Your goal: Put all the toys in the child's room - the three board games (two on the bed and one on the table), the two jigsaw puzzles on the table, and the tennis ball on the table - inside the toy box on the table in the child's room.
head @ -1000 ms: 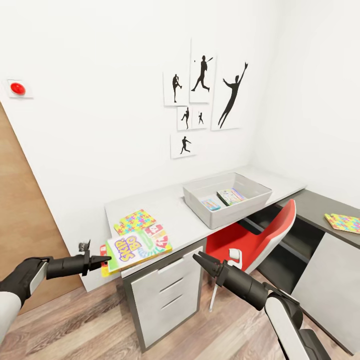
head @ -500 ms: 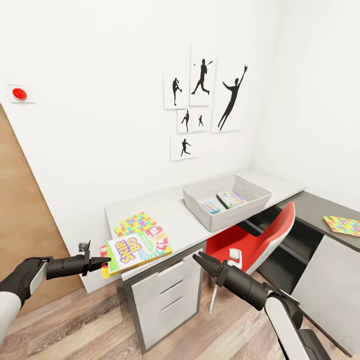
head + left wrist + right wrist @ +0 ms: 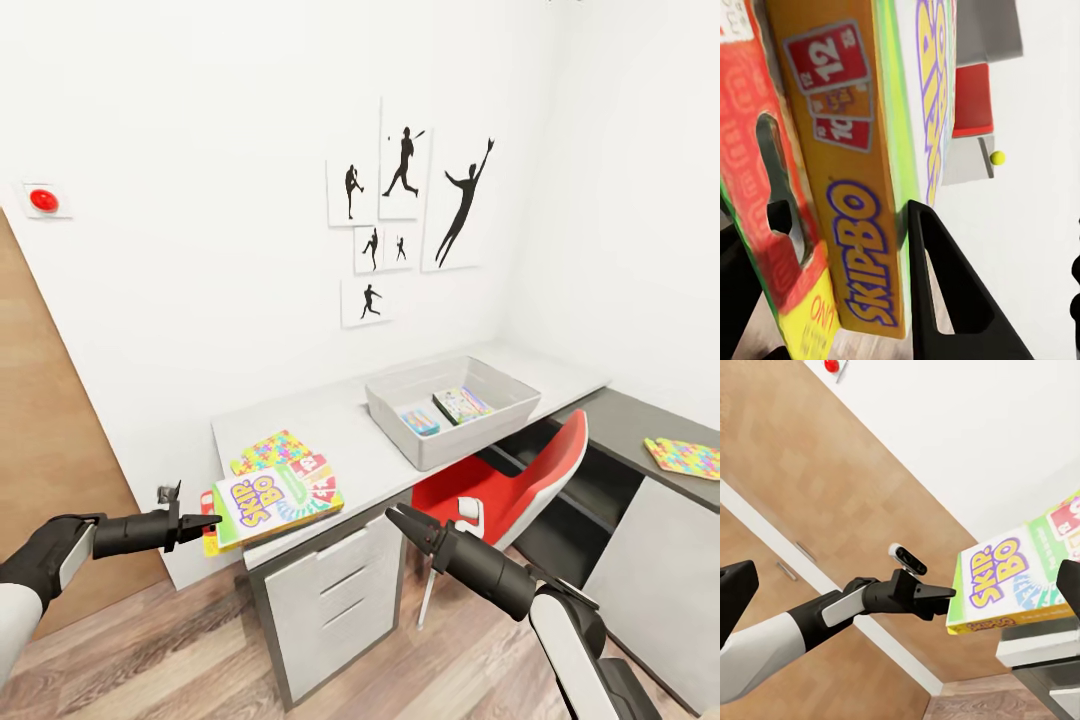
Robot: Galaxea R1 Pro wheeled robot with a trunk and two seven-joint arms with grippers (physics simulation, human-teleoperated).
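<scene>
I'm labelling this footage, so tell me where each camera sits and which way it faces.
Head view: high on the robot, looking down at the table; both arms show.
Left wrist view: on the left arm, along the fingers clamping the Skip-Bo board game.
Right wrist view: on the right arm, facing the left end effector.
All three share the game.

Two black fingers [image 3: 945, 292] clamp the yellow-green Skip-Bo board game [image 3: 862, 172] edge-on.
</scene>
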